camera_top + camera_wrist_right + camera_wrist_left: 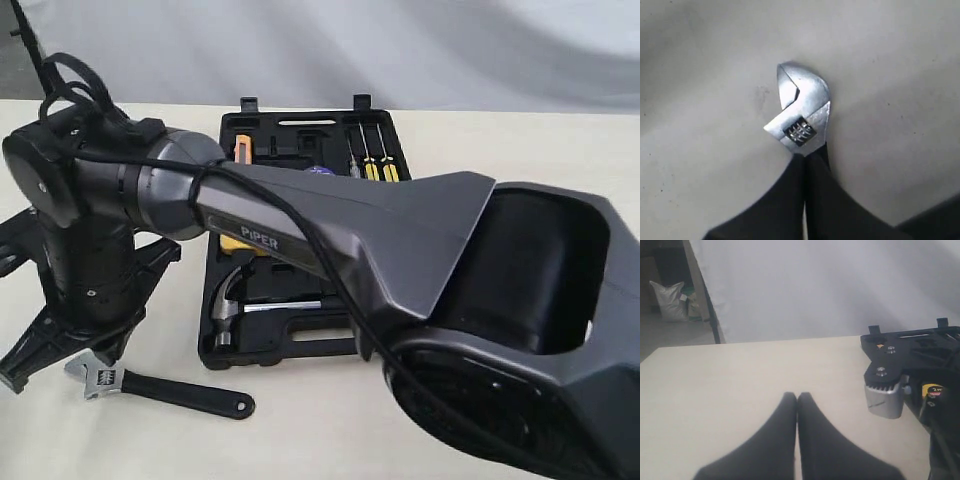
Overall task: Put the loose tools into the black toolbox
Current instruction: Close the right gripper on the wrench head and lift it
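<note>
The black toolbox [300,130] lies open at the table's middle, partly behind a big grey arm link [400,230]. The claw hammer [232,300] rests in its near half. The adjustable wrench [150,388] lies flat on the table in front of the box, to the left. In the right wrist view the wrench's silver head [802,105] sits just past my right gripper [805,156]. That gripper's fingers are shut together, and the black handle runs along one finger. My left gripper [797,396] is shut over bare table, with the toolbox [940,340] off to one side. Only my right gripper shows in the exterior view.
My right gripper hangs over the table at the left, close to the wrench head. Yellow screwdrivers [375,160], an orange-handled tool [243,148] and a yellow tape measure [932,390] sit in the toolbox. A black-and-silver arm part [884,400] hangs beside the box.
</note>
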Controlling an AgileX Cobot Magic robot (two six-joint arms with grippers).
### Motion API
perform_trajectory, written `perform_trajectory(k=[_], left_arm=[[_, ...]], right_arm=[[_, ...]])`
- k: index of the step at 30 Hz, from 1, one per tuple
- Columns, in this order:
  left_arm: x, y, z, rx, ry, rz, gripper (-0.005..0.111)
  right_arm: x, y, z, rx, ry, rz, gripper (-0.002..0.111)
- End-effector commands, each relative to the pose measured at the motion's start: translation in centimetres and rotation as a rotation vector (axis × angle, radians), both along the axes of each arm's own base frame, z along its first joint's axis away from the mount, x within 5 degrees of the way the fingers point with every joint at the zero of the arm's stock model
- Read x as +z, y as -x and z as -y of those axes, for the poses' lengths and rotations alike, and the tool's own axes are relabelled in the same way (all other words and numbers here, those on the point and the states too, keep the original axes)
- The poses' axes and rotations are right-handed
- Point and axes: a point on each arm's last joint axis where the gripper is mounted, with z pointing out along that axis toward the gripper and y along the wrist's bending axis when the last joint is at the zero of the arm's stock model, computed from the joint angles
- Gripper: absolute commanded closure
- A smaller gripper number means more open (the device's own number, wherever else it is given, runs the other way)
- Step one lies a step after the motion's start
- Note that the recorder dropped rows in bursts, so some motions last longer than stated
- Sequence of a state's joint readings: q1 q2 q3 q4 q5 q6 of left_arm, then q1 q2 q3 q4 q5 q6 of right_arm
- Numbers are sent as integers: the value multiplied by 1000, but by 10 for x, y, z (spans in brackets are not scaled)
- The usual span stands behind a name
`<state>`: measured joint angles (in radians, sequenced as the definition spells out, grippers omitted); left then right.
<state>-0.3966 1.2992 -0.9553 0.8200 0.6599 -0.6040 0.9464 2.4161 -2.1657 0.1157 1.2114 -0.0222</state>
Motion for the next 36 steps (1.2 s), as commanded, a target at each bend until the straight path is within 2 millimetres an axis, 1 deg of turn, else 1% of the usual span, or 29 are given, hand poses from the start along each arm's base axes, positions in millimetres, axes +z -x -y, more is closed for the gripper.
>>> perform_trajectory(k=[1, 2, 4, 6, 7, 8, 9, 14, 16, 18, 20, 22, 23, 24, 26, 28, 29, 30, 31, 32, 33, 35, 36], left_arm=[[-1, 2, 0, 1, 27, 5, 105], [-1, 2, 0, 1, 27, 5, 105], [-1, 2, 0, 1, 27, 5, 105], [-1, 2, 0, 1, 27, 5, 105], [-1, 2, 0, 1, 27, 5, 105], [-1, 2, 0, 1, 27, 5, 105], [-1, 2, 0, 1, 27, 5, 105], [-1, 2, 0, 1, 27, 5, 105], [-1, 2, 0, 1, 27, 5, 105], [-1, 2, 0, 1, 27, 5, 105], [-1, 2, 0, 1, 27, 5, 105], [-1, 2, 0, 1, 27, 5, 105], [-1, 2, 0, 1, 27, 5, 105], [-1, 2, 0, 1, 27, 5, 105], [-1, 2, 0, 1, 27, 5, 105], [-1, 2, 0, 1, 27, 5, 105], [-1, 2, 0, 1, 27, 5, 105], [-1, 2, 0, 1, 27, 5, 105], [-1, 2, 0, 1, 27, 5, 105], [-1, 2, 0, 1, 27, 5, 105], [-1, 2, 0, 1, 27, 5, 105], [-1, 2, 0, 1, 27, 5, 105], [-1, 2, 0, 1, 27, 5, 105]], right_arm=[[-9, -1, -8, 2, -38, 41, 96], [-8, -1, -10, 2, -49, 49, 88], [-14, -1, -12, 2, -58, 56, 65], [-19, -3, -14, -8, -69, 62, 46], [-20, -3, -15, -29, -73, 59, 41], [-24, -4, -16, -47, -74, 55, 40], [-26, -4, -16, -48, -77, 55, 40], [-52, -1, -18, -31, -24, 30, 48], [-57, 0, -18, -30, -11, 22, 50], [-59, 0, -17, -29, -1, 17, 55], [-60, 0, -17, -28, 2, 15, 69], [-58, 0, -17, -29, 2, 10, 89], [-57, 1, -17, -30, 5, -3, 108], [-53, 2, -18, -33, 0, -13, 108], [-39, 5, -17, -26, 12, -40, 108], [-18, 4, -17, -20, -6, -24, 108], [-3, 5, -16, -20, -31, -7, 108], [7, 4, -15, -19, -43, 10, 108], [21, 3, -12, -16, -52, 49, 108], [28, 2, -10, -22, -51, 73, 108], [40, 2, -6, -30, -57, 100, 108], [50, 5, -1, -35, -56, 112, 108], [52, 6, 1, -35, -52, 109, 108]])
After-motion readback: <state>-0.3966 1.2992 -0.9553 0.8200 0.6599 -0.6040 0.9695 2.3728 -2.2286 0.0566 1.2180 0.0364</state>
